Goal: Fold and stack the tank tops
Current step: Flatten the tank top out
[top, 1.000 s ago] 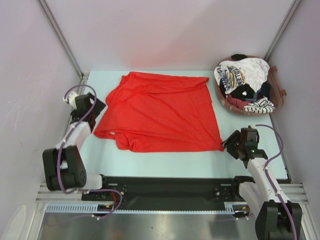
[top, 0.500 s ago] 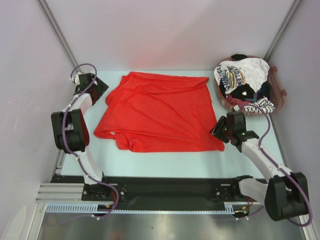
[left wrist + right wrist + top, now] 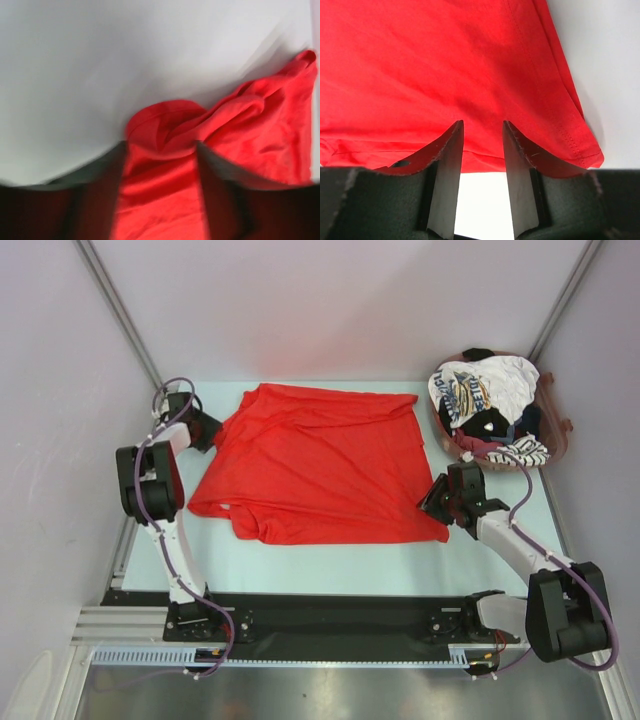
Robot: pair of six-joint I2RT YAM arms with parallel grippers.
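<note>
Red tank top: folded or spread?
Spread. The red tank top lies open and wrinkled across the table, with no fold-over; only its left edge is bunched.

Robot lab test cell, not a home. Plain pale panel walls (image 3: 330, 310) box in three sides, joined at bare metal posts (image 3: 122, 315). Flat pale tabletop (image 3: 330, 565). The left arm (image 3: 150, 485) and right arm (image 3: 510, 545) are bolted to a black base plate (image 3: 340, 620). Slotted aluminium rail (image 3: 330, 658) and brushed sheet metal (image 3: 330, 695) run along the near edge.
</note>
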